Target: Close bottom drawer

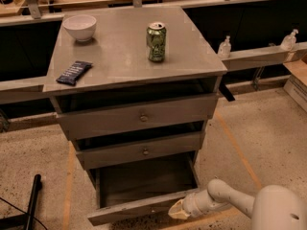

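The bottom drawer [144, 181] of the grey cabinet is pulled far out, its inside empty and dark. Its slim flat front [127, 210] runs along the lower edge of the view. The middle drawer [141, 151] and the top drawer [139, 116] stand slightly out. My gripper [176, 210] is low at the right end of the bottom drawer's front, right against it. The white arm [225, 199] reaches in from the lower right.
On the cabinet top [124, 56] stand a white bowl [79, 27], a green can [156, 42] and a dark snack bar [74, 72]. A black pole [32, 200] lies on the floor at the left. A ledge with two bottles [224, 47] runs behind at the right.
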